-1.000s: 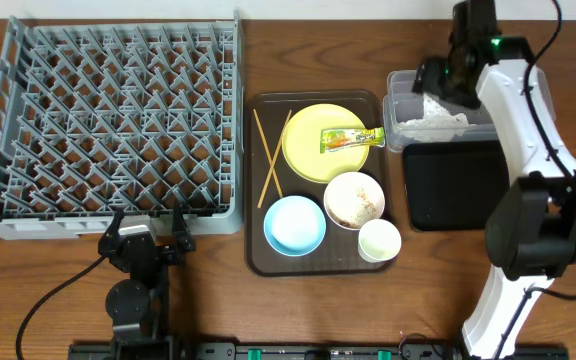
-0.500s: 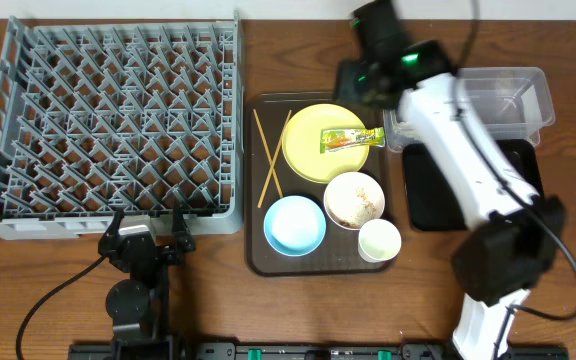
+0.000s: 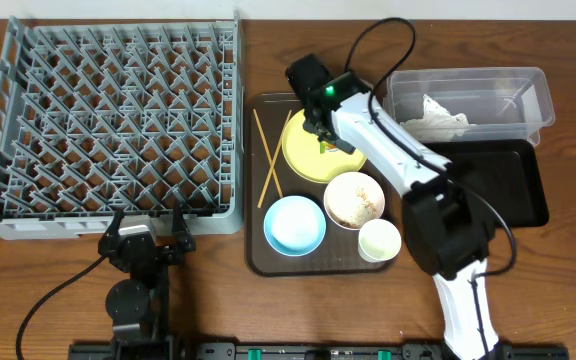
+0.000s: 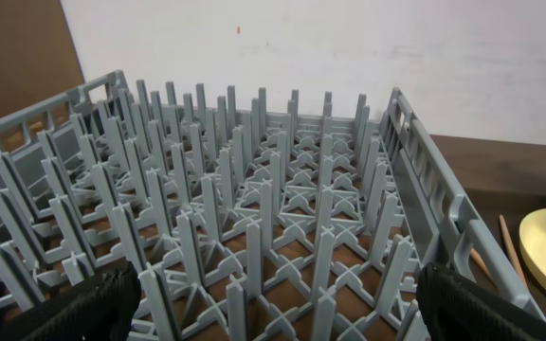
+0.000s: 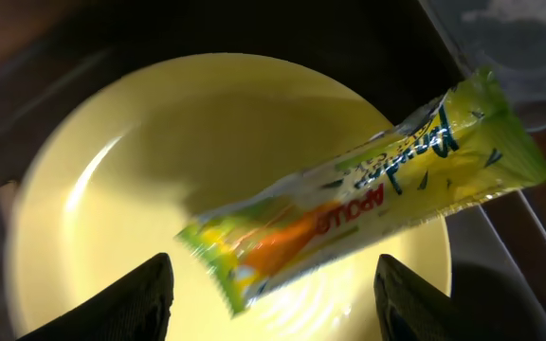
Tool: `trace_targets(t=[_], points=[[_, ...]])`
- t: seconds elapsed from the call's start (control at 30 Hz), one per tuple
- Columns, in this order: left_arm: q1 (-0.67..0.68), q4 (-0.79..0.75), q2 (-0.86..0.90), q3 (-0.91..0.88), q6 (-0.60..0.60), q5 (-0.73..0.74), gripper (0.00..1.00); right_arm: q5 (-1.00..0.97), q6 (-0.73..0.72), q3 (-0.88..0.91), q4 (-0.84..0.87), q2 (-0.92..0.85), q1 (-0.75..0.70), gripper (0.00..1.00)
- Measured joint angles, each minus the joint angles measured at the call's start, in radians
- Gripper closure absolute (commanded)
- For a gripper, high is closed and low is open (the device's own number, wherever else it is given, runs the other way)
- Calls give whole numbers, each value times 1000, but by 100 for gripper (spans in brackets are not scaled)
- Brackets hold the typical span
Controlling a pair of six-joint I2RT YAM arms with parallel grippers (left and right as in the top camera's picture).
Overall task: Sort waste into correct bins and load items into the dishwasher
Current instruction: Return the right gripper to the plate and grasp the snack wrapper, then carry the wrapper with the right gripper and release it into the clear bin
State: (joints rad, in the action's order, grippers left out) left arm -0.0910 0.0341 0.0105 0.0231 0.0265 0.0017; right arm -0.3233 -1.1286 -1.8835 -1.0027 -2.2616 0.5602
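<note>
Spotted tissue in the clear tub, wrapper on the yellow plate. Hovered over it, right end effector spread wide, probably not touching.

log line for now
right claw: open above snack wrapper on yellow plate | left claw: open by dish rack | tissue: in clear tub

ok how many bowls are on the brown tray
2. A light blue bowl sits at the tray's near left corner; a white bowl sits just right of it, beside the green cup. None looks hidden.
</note>
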Motion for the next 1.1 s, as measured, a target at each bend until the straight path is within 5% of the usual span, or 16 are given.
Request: trace_targets(t=[0.23, 0.53, 0.6, 0.63, 1.1], points=[[0, 0, 0, 0, 0, 0, 6, -14, -42, 1, 2, -67, 0, 32], [0, 0, 0, 0, 0, 0, 6, -1, 84, 1, 99, -97, -1, 73], [0, 0, 0, 0, 0, 0, 6, 15, 154, 1, 119, -97, -1, 96], [0, 0, 0, 0, 0, 0, 6, 24, 190, 1, 130, -97, -1, 99], [0, 0, 0, 0, 0, 0, 6, 260, 690, -17, 147, -87, -15, 99]])
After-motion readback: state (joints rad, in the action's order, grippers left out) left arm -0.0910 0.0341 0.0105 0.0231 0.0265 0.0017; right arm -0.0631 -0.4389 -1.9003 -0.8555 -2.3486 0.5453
